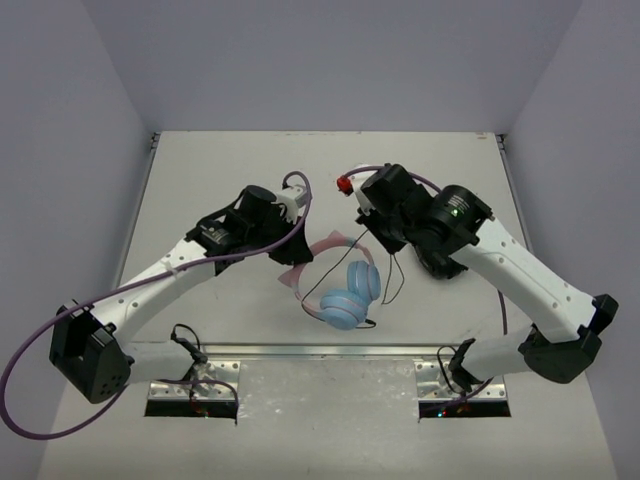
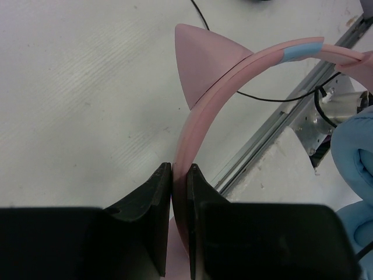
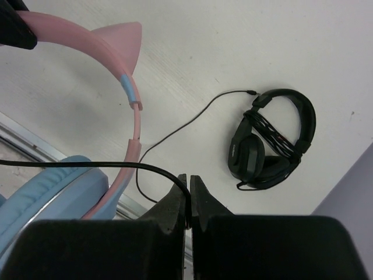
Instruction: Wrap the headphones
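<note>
**While the cable (image 3: 87, 165) hangs loose, wrapping has barely begun**

As we hold the headphones (image 1: 345, 290) over the table, our left gripper (image 2: 179, 175) pinches the pink headband and our right gripper (image 3: 189, 181) seems closed on the cable. No turns are wound yet.
</note>
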`<act>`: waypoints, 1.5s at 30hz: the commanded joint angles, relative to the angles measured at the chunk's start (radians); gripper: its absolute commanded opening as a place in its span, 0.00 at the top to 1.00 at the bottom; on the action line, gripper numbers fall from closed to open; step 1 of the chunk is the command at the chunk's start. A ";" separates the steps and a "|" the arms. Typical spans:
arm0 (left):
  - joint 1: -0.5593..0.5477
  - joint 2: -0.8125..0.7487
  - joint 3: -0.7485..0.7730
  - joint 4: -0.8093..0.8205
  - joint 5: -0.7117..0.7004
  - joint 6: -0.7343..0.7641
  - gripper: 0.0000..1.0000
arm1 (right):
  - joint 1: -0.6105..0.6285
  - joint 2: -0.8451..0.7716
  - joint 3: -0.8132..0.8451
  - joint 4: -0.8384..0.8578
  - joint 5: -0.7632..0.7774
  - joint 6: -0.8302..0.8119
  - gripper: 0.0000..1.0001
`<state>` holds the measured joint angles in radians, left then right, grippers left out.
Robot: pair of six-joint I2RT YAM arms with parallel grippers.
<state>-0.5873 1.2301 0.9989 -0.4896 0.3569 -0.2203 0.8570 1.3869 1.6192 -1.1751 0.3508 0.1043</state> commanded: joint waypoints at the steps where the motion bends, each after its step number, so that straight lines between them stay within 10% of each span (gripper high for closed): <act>1: 0.004 -0.063 0.010 0.048 0.106 0.021 1.00 | -0.016 -0.077 -0.062 0.153 -0.039 -0.045 0.99; 37: 0.004 -0.178 0.355 0.059 -0.168 -0.126 1.00 | -0.115 -0.304 -0.505 0.659 -0.372 0.144 0.96; 45: 0.004 -0.141 0.559 0.011 -0.139 -0.185 1.00 | -0.128 -0.223 -0.591 1.055 -0.559 0.239 0.64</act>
<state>-0.5819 1.0924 1.4544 -0.6136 0.1825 -0.2966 0.7231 1.1084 1.0256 -0.3241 -0.0917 0.3096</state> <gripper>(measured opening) 0.131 0.343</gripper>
